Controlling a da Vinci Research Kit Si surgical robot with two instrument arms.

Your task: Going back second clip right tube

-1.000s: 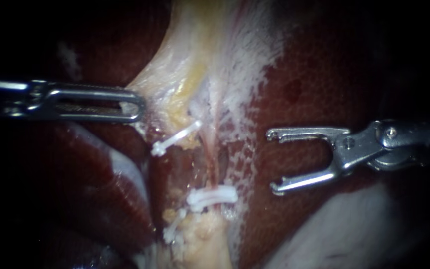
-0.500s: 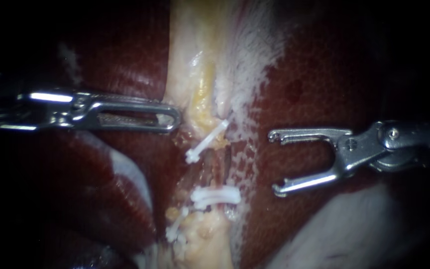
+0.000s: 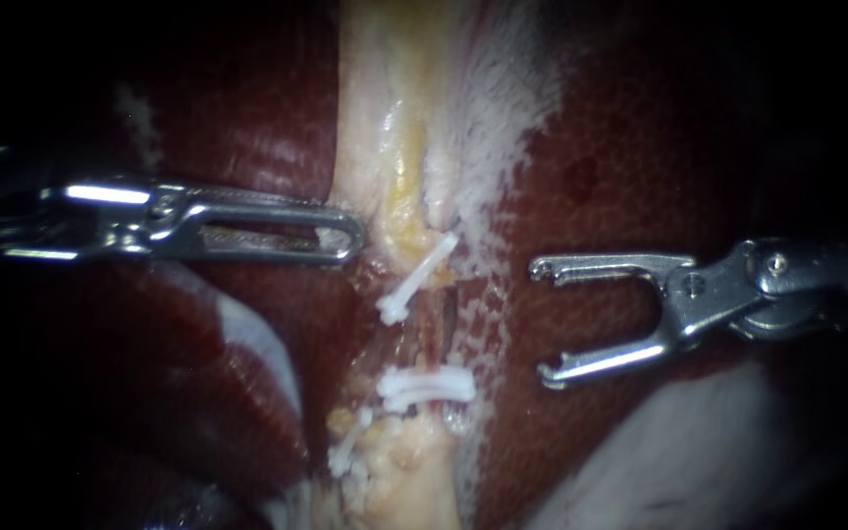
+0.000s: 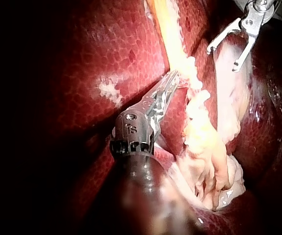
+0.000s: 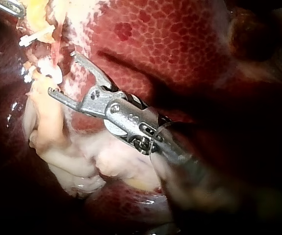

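A pale yellow tissue strip runs down the middle of the endoscope view. A slanted white clip crosses it, and reddish tubes run from that clip down to a white clip pair. I cannot tell which tube is the right one. My left instrument has its slotted jaws shut on the strip's left edge, level with the slanted clip; its wrist view shows the same hold on the strip. My right instrument stands to the right of the tubes over the liver, jaws open and empty.
Dark red liver lies on both sides of the strip. Another white clip sits low on the strip's left side. A pale soft lobe lies under my right instrument. My right instrument also shows in the left wrist view.
My left instrument has moved right, and the strip and the slanted clip have moved with it. The strip, earlier drawn out to the left, now hangs straight. My right instrument has stayed put.
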